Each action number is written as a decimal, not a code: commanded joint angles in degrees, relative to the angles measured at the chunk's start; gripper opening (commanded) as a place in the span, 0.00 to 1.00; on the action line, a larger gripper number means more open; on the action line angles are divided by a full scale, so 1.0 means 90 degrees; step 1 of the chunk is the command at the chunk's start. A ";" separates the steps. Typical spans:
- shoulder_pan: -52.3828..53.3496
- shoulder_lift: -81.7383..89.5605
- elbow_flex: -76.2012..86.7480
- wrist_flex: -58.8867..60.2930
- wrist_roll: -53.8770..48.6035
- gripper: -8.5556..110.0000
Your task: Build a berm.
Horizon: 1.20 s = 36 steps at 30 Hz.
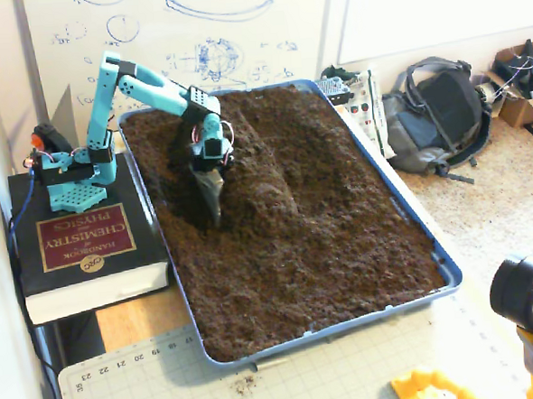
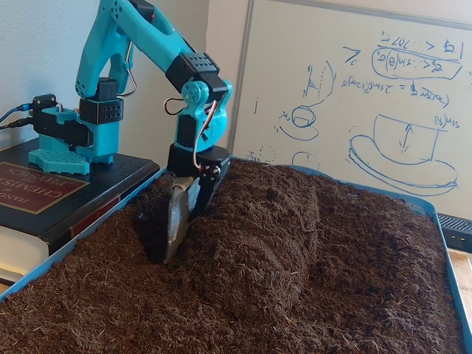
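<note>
- A blue tray (image 1: pixel 440 259) filled with dark-brown crumbly soil (image 1: pixel 341 240) sits on the table; both fixed views show it.
- The berm (image 1: pixel 263 168) runs as a raised ridge through the far-left part of the tray in a fixed view from above. In the low fixed view it appears as a rounded hump (image 2: pixel 276 221) in the middle of the soil.
- The teal arm (image 2: pixel 133 44) stands on a thick chemistry handbook (image 1: pixel 86 242) beside the tray and reaches down into it.
- The gripper (image 2: pixel 173 232) points steeply downward, its grey blade-like finger dug into the soil against the near flank of the berm.
- Whether its jaws are parted or closed cannot be told; the tips are buried.
- A whiteboard (image 2: pixel 354 96) with blue sketches stands behind, and a grey backpack (image 1: pixel 433 112) lies on the floor.
</note>
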 commanded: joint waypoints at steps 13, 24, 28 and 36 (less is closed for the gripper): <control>-0.0098 0.0635 -0.1318 0.0010 -0.0059 0.08; -0.0596 0.1719 -0.1387 -0.0039 0.0049 0.08; -0.0605 0.1943 -0.1387 -0.0039 0.0049 0.08; -0.0830 0.3037 -0.1406 -0.0068 0.0049 0.08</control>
